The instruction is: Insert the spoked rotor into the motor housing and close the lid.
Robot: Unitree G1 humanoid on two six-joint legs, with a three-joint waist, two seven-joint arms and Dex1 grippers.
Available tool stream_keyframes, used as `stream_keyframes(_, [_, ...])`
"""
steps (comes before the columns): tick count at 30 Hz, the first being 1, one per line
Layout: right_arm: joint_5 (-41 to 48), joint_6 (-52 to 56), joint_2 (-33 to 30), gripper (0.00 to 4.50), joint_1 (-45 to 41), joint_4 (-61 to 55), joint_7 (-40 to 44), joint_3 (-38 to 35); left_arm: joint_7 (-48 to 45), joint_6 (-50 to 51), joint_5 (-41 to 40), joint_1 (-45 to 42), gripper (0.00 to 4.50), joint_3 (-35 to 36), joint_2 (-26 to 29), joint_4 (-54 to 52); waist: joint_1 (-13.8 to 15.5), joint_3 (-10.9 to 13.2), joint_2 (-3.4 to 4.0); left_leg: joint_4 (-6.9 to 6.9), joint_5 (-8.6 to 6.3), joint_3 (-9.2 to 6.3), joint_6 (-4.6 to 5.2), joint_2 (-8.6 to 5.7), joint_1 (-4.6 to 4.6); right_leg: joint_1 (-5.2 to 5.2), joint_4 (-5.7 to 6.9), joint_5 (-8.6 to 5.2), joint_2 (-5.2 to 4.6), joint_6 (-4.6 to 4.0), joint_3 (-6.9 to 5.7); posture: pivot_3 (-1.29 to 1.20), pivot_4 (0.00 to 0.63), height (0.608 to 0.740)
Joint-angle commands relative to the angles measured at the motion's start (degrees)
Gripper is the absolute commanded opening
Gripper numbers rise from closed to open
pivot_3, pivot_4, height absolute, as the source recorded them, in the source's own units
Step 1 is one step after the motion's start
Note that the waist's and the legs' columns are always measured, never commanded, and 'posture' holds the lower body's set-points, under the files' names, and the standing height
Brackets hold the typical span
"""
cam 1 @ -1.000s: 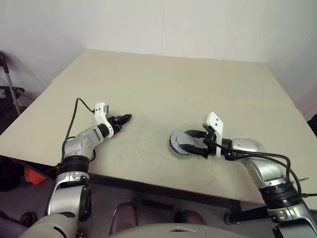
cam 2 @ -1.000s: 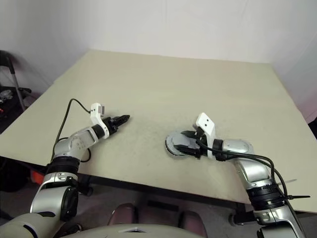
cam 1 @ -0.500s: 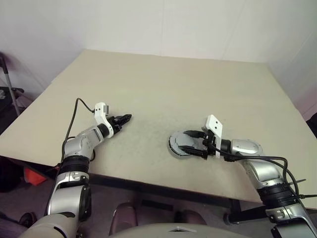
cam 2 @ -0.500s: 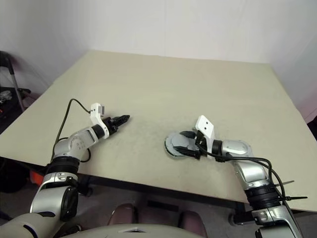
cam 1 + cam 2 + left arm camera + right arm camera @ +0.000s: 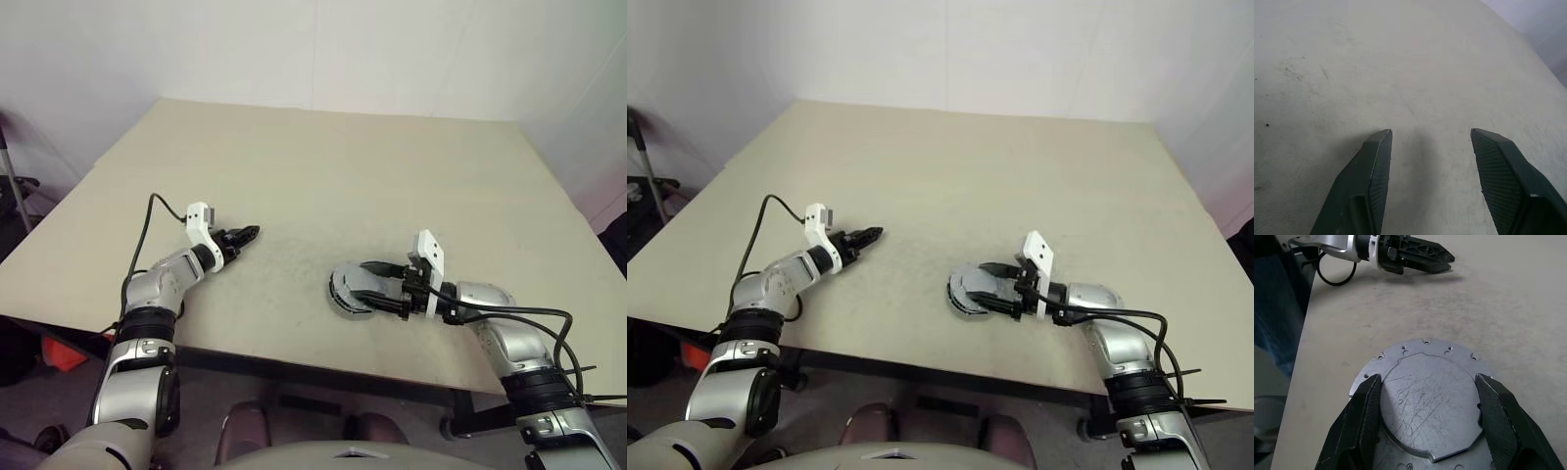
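My right gripper is shut on the motor housing, a round grey metal part with a flange of small holes. Its fingers sit on either side of a raised, scratched round face with one notch; I cannot tell whether that face is the lid. No copper coils show, and the spoked rotor is hidden. In the left eye view the motor housing is tilted just over the table near its front edge. My left gripper is open over bare table to the left, nothing between its fingers.
The beige table stretches far back to the white walls. Its front edge runs close below both grippers. A black cable loops from my left wrist. My left gripper also appears in the right wrist view, beyond the housing.
My right forearm has moved slightly and its wrist has turned a little, with the grey part still between the fingers. The left arm has not moved. The camera has shifted slightly.
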Motion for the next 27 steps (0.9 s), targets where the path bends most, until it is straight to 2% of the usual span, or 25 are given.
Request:
stream_keyframes(1, [-1.98, -3.22, -0.62, 2.94, 0.07, 0.8, 0.69, 0.61, -0.24, -0.78, -0.04, -0.53, 2.72, 0.29, 0.74, -1.03, 0.0, 0.0, 0.0, 0.01, 0.0, 0.0, 0.0, 0.0, 0.0, 0.0, 0.0, 0.0, 0.0, 0.0, 0.0, 0.0, 0.0, 0.74])
stream_keyframes(8, [-5.92, -4.26, -0.41, 2.94, -2.03, 4.6, -2.28, 1.4, -0.12, -0.67, -0.11, -0.34, 2.72, 0.33, 0.73, -1.36, -0.08, 0.0, 0.0, 0.06, 0.0, 0.0, 0.0, 0.0, 0.07, 0.08, 0.02, 0.03, -0.01, -0.04, 0.01, 0.0, 0.0, 0.74])
stream_keyframes(12, [-7.06, -5.22, -0.33, 4.3, -3.24, 6.24, -3.27, 1.77, -0.12, -0.75, -0.09, -0.4, 2.72, 0.31, 0.72, -1.2, -0.08, 0.0, 0.0, 0.07, 0.02, 0.0, -0.02, 0.0, 0.26, 0.24, 0.04, 0.07, 0.0, -0.11, 0.01, 0.0, 0.0, 0.74])
stream_keyframes(13, [-7.47, -5.86, -0.28, 4.48, -3.3, 6.41, -3.63, 1.85, -0.13, -0.77, -0.08, -0.41, 2.72, 0.29, 0.73, -1.18, -0.08, 0.0, 0.0, 0.07, 0.02, 0.0, -0.02, 0.01, 0.32, 0.31, 0.04, 0.07, 0.0, -0.12, 0.01, 0.0, 0.0, 0.74])
stream_keyframes(17, [-5.6, -5.73, -0.02, 4.48, -2.58, 4.18, -3.67, 0.93, -0.11, -0.84, -0.05, -0.5, 2.72, 0.3, 0.69, -0.92, -0.11, 0.0, 0.0, 0.06, 0.02, 0.0, -0.02, 0.02, 0.38, 0.39, 0.04, 0.07, 0.0, -0.12, 0.01, 0.0, 0.0, 0.74])
stream_keyframes(27, [7.56, 4.75, -0.36, 4.48, -2.06, -8.88, -2.57, -4.99, -0.28, -1.09, 0.04, -0.95, 2.72, 0.14, 0.45, -0.18, -0.07, 0.07, 0.1, 0.05, 0.0, -0.01, 0.02, 0.02, 0.18, 0.15, 0.02, 0.07, 0.01, -0.11, 0.01, 0.0, 0.0, 0.74])
